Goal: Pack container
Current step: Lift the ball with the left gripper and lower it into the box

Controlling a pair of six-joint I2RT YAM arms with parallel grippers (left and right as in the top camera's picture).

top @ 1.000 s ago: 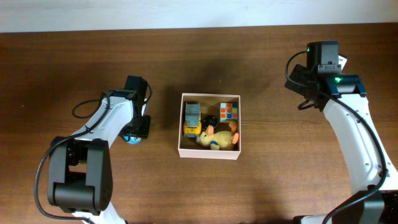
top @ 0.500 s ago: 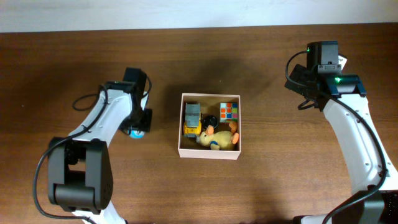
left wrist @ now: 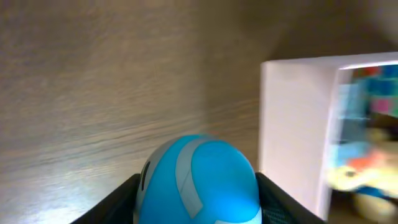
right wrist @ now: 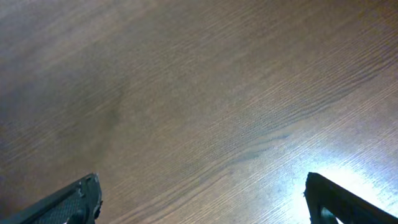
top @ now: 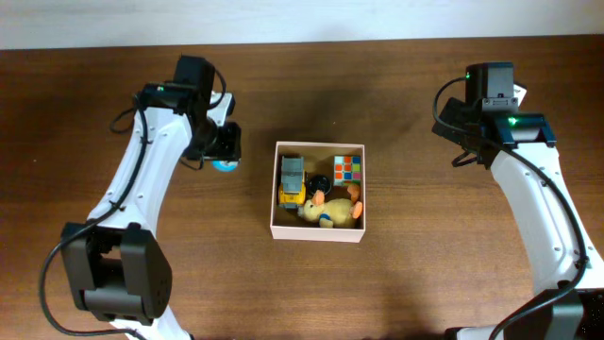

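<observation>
Wooden table (top: 425,274) is bearing the box (top: 274,189); at its ten o'clock our left gripper (top: 224,159) is clenching a blue ball (left wrist: 198,180), our right gripper (right wrist: 202,208) gaping

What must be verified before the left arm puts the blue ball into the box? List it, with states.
1. Grip of the left gripper on the blue ball: ok.
2. Ball above the container: not ok, it is outside the white wall.
3. Ball high enough to pass over that wall: cannot tell.
4. Bare floor in the container, between toy truck and cube: ok.
5. Clearance: right gripper open over bare table, away from the container: ok.
</observation>
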